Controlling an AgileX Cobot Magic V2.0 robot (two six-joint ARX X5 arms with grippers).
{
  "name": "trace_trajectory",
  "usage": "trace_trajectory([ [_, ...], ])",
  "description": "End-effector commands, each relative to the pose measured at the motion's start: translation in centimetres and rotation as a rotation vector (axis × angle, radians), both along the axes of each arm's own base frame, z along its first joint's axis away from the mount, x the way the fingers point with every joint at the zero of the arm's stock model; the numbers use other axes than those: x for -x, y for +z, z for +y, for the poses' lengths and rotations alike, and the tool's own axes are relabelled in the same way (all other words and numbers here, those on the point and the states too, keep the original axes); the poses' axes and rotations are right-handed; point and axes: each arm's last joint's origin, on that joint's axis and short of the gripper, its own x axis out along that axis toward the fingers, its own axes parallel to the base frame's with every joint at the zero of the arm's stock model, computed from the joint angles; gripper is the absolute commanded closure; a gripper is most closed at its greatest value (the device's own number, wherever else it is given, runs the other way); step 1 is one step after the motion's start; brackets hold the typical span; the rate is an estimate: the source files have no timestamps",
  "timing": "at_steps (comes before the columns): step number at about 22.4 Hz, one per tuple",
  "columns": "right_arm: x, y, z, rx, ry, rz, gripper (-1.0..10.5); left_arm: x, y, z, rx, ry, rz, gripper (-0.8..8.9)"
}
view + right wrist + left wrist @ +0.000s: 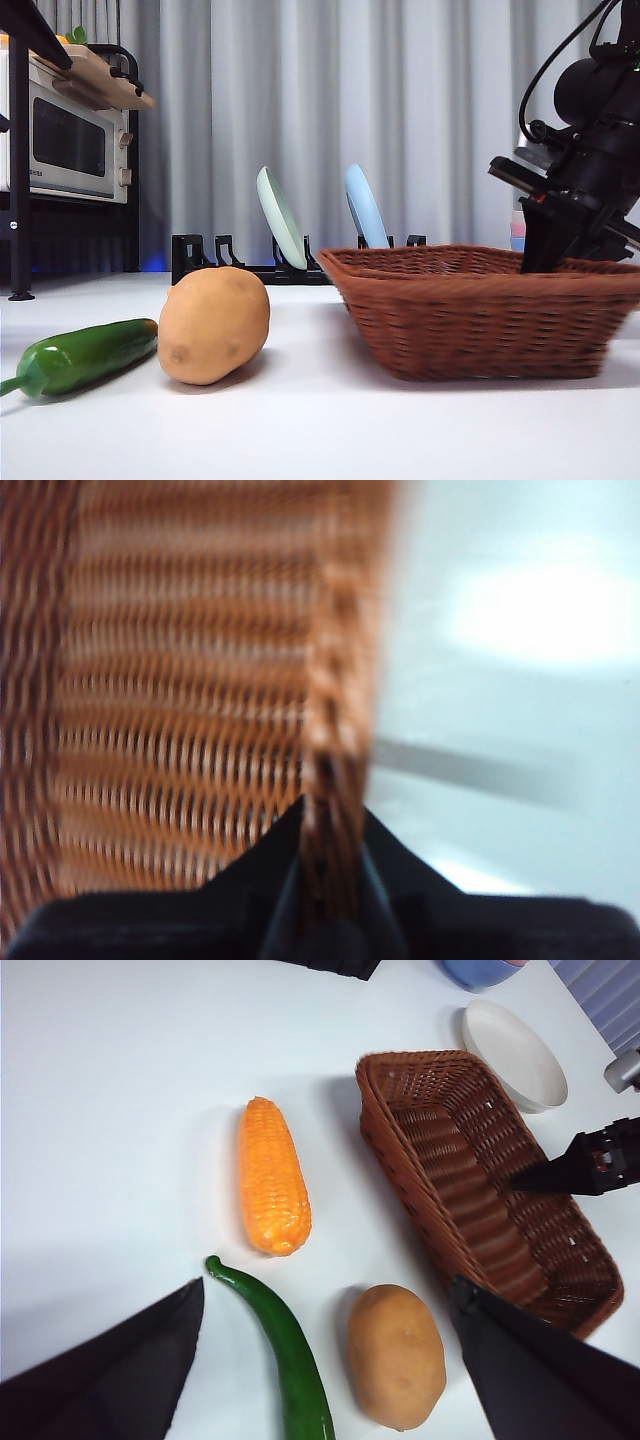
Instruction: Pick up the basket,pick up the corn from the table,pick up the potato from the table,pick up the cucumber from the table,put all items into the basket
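The reddish-brown wicker basket (480, 310) stands on the white table at the right. My right gripper (545, 255) reaches down onto its far right rim and is shut on it; the right wrist view shows the rim (325, 730) pinched between the jaws (330, 830). The tan potato (213, 325) lies left of the basket, with the dark green cucumber (85, 355) further left. My left gripper (325, 1285) is open and empty, high above the corn (272, 1175), cucumber (285, 1345), potato (397, 1355) and basket (480, 1180). The corn is hidden in the front view.
A black dish rack with a green plate (280, 215) and a blue plate (365, 205) stands behind the basket. A microwave (65, 145) sits on a shelf at the back left. A white bowl (515, 1055) lies beyond the basket.
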Motion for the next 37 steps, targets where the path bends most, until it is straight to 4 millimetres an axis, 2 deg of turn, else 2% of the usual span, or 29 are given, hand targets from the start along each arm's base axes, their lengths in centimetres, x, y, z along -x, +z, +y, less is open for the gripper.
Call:
trace_trajectory([
  [1,0.5,1.7,-0.1,-0.003,-0.012,-0.055,9.6,-0.5,0.2,-0.4,0.0,-0.027,-0.007,4.05],
  [5,2.2,5.4,-0.3,-0.023,-0.023,-0.169,9.6,-2.6,0.8,-2.1,-0.039,-0.07,0.008,4.04],
  [9,4.9,9.6,-0.7,-0.041,-0.025,-0.309,9.6,-6.5,1.1,-5.3,-0.165,-0.103,0.047,3.7],
  [12,7.0,12.1,-0.9,-0.054,-0.025,-0.406,9.6,-9.9,0.0,-7.8,-0.284,-0.113,0.11,3.71],
  [15,9.0,14.0,-1.2,-0.065,-0.025,-0.485,9.6,-13.2,-2.4,-10.2,-0.358,-0.145,0.184,3.72],
  [17,10.0,14.9,-1.3,-0.07,-0.025,-0.523,9.6,-14.9,-4.4,-11.5,-0.389,-0.154,0.219,3.72],
  [21,10.9,15.5,-1.5,-0.071,-0.028,-0.549,9.6,-16.6,-7.8,-12.7,-0.432,-0.158,0.252,3.73],
  [29,10.9,15.5,-1.5,-0.071,-0.029,-0.544,9.6,-17.3,-10.3,-13.4,-0.46,-0.192,0.287,3.78],
  [30,10.9,15.5,-1.5,-0.072,-0.029,-0.544,9.6,-17.3,-10.5,-13.4,-0.462,-0.193,0.293,4.09],
  [31,10.9,15.5,-1.5,-0.072,-0.029,-0.544,9.6,-17.3,-10.6,-13.4,-0.464,-0.197,0.297,5.16],
  [32,10.9,15.5,-1.5,-0.072,-0.029,-0.544,9.6,-17.3,-10.7,-13.4,-0.474,-0.21,0.293,6.53],
  [33,10.9,15.5,-1.5,-0.071,-0.029,-0.543,9.6,-17.3,-10.7,-13.4,-0.489,-0.231,0.28,8.4],
  [35,10.9,15.5,-1.4,-0.072,-0.03,-0.543,9.6,-17.3,-10.3,-13.4,-0.507,-0.233,0.262,8.21],
  [37,10.9,15.5,-1.4,-0.075,-0.035,-0.541,9.6,-17.2,-8.5,-13.1,-0.517,-0.216,0.235,8.21],
])
